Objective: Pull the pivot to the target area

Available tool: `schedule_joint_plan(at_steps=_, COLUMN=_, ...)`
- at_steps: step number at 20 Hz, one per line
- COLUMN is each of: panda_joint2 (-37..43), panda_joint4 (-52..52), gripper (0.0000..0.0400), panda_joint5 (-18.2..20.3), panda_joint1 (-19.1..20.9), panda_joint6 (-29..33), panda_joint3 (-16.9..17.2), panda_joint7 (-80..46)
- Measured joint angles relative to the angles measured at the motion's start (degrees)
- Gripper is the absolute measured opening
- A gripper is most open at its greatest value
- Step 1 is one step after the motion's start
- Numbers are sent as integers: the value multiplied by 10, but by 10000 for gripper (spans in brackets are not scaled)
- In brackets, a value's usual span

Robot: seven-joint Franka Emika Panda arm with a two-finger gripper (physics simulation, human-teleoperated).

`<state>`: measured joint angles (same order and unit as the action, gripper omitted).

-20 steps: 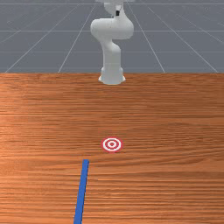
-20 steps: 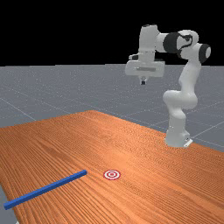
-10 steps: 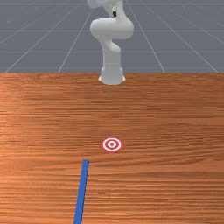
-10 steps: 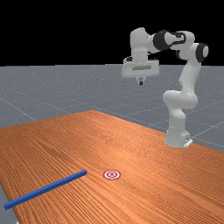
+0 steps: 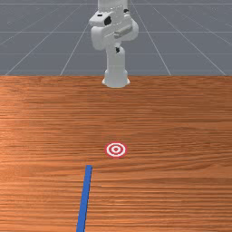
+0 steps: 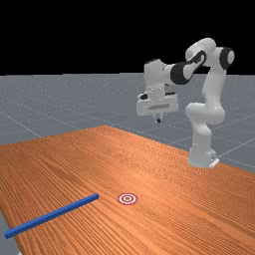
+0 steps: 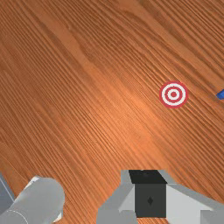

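Claw hangs high over the wooden table, its fingers drawn together with nothing between them. Blue bar, which I take to be the pivot, lies flat on the wood, below the claw and farther out from the arm's base. The red-and-white bullseye target sits down and outward from the claw too, but nearer than the bar; the bar's near end stops a little past it, just beside and apart, off toward the front view's left.

That line is what the coming move turns on. The bar's long axis runs roughly outward, away from the claw, leaning slightly rather than pointing straight at the target, and in the far view its other end reaches about to the table's edge. As I judge it, the pull itself has yet to begin and the step in hand is the approach: lower the claw, carry it outward beyond the target, and meet the bar close to its near end. The drag would then come back toward the base with a small sideways share. Catching the bar off its axis could swing it around instead of drawing it in.
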<state>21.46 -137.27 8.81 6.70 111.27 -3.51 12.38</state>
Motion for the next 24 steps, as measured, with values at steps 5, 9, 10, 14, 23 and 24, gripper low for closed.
schedule_joint_plan(at_steps=5, panda_joint2=-12, panda_joint4=-98, gripper=0, panda_joint5=-95, panda_joint1=26, panda_joint6=158, panda_joint3=-59, panda_joint7=-79)
schedule_joint_plan(at_steps=9, panda_joint2=-36, panda_joint4=-80, gripper=0, panda_joint5=56, panda_joint1=-13, panda_joint6=150, panda_joint3=12, panda_joint7=58)
schedule_joint_plan(at_steps=10, panda_joint2=-54, panda_joint4=-63, gripper=0, panda_joint5=68, panda_joint1=-13, panda_joint6=146, panda_joint3=15, panda_joint7=67)
schedule_joint_plan(at_steps=14, panda_joint2=-121, panda_joint4=7, gripper=0, panda_joint5=4, panda_joint1=1, panda_joint6=165, panda_joint3=-12, panda_joint7=-10)
schedule_joint_plan(at_steps=23, panda_joint2=-280, panda_joint4=205, gripper=0, panda_joint5=4, panda_joint1=1, panda_joint6=107, panda_joint3=-13, panda_joint7=5)
schedule_joint_plan(at_steps=24, panda_joint2=-296, panda_joint4=226, gripper=0, panda_joint5=11, panda_joint1=2, panda_joint6=100, panda_joint3=-14, panda_joint7=9)
